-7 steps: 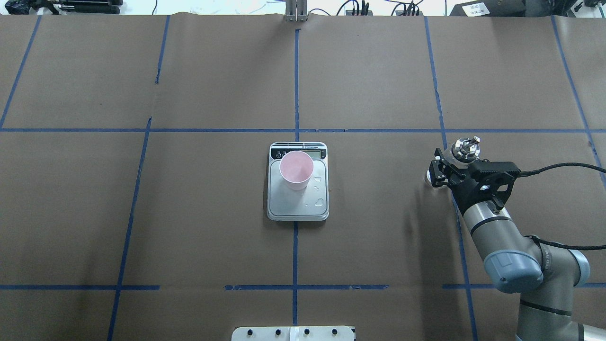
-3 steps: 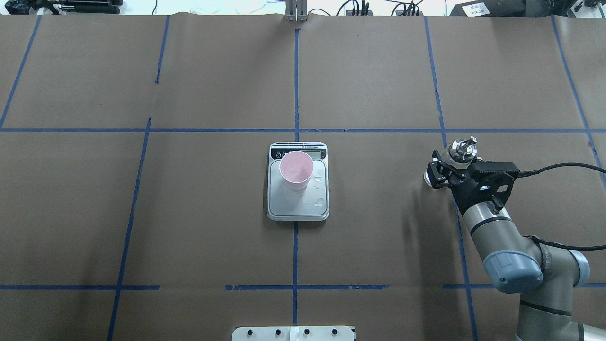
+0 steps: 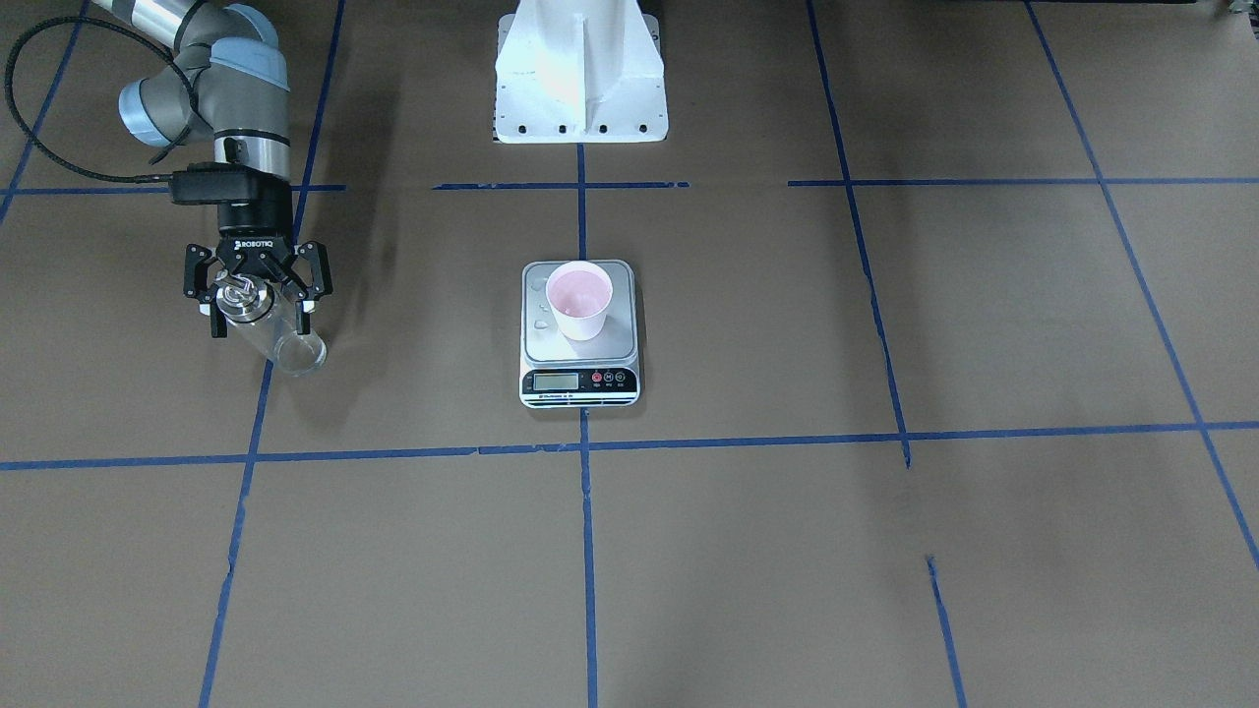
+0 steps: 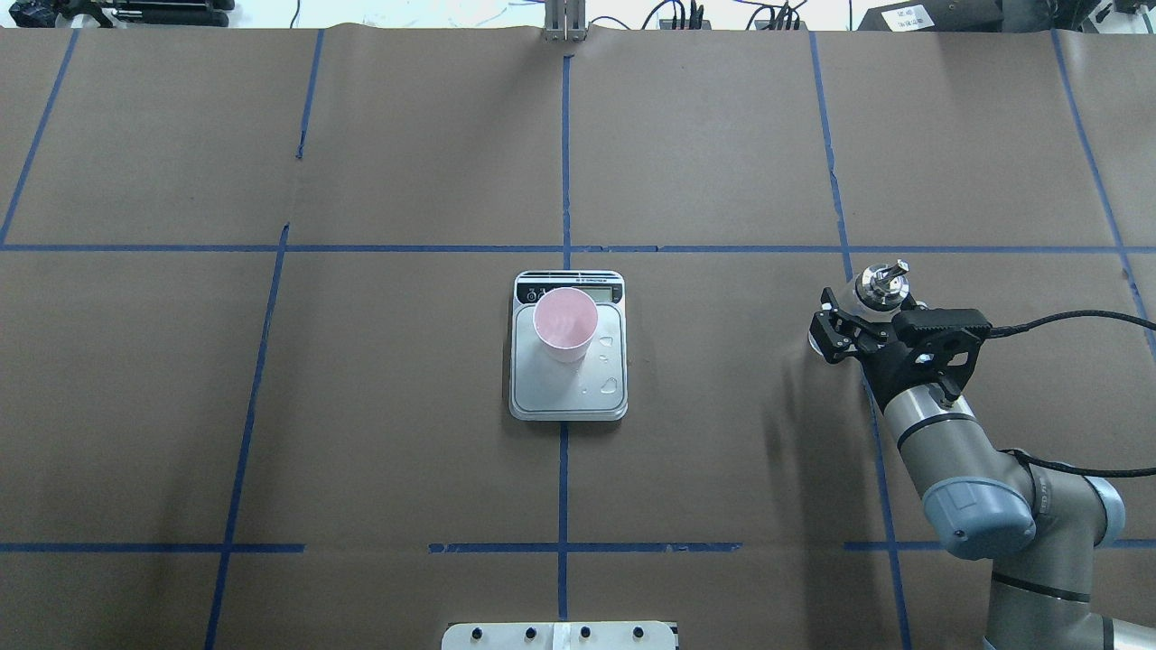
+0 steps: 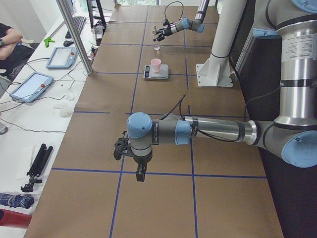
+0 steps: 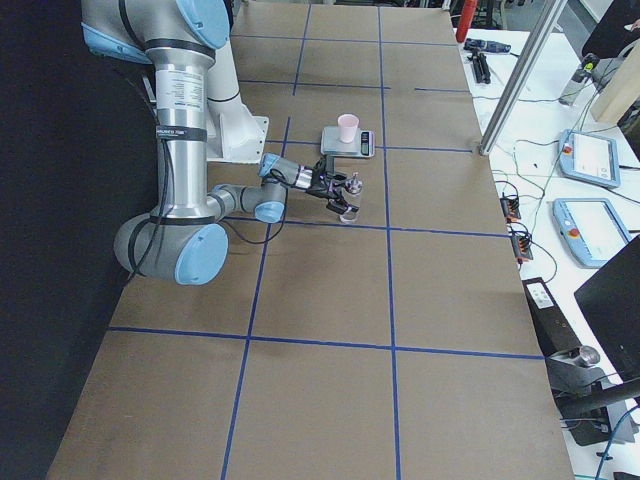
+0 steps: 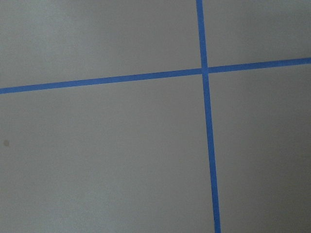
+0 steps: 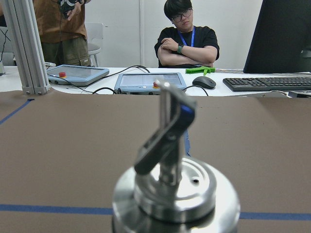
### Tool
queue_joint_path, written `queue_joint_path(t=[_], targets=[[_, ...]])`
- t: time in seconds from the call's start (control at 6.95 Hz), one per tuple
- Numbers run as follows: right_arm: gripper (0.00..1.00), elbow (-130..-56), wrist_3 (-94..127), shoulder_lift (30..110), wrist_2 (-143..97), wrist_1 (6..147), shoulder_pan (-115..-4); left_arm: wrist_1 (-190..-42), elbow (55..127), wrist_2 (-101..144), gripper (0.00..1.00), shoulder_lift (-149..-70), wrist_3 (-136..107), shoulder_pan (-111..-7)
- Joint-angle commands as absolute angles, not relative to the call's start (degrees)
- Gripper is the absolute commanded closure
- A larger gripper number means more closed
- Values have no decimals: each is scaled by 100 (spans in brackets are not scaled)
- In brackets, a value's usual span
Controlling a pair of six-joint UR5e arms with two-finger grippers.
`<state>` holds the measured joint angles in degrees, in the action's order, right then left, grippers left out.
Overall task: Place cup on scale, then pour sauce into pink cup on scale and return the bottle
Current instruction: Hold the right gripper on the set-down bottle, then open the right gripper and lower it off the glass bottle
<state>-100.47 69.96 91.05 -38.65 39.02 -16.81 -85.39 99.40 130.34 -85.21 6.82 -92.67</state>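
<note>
The pale pink cup (image 4: pixel 565 320) (image 3: pixel 579 295) stands upright on the back half of the scale (image 4: pixel 560 397) (image 3: pixel 580 382) at the table's middle. Clear droplets (image 4: pixel 610 386) lie on the steel platform; sauce inside the cup is too faint to make out. Far to the right in the overhead view, the glass bottle (image 3: pixel 292 351) stands upright with its silver spout cap (image 4: pixel 883 282) (image 8: pixel 175 194) on top. My right gripper (image 3: pixel 258 310) is open, one finger on each side of the bottle's upper body. My left gripper (image 5: pixel 120 148) hovers high over bare table; I cannot tell its state.
The white robot base (image 3: pixel 580 79) stands behind the scale. Blue tape lines (image 4: pixel 564 162) grid the brown table cover. Beyond the far edge are tablets (image 8: pixel 146 82), a keyboard (image 8: pixel 272 83) and two people (image 8: pixel 187 34).
The bottle's cap looks slightly smaller and a little further left in the overhead view, so it came down. The right gripper shifted with it. Cup and scale are unmoved.
</note>
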Motion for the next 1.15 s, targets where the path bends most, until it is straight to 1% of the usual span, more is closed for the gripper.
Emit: queue_joint_path(t=[0.0,0.43,1.01], targets=[[0,-10055,6996,9114,-3867,3902,-1548,-8543,9940,13034,0,-8525,686,-9272],[0,-10011,6996,9280,-3867,3902,-1162,-8543,9940,13034,0,-8525,677,-9264],[0,-10151,6979,9807,-3955,3876,-932,-8534,9940,13052,0,-8517,686,-9272]])
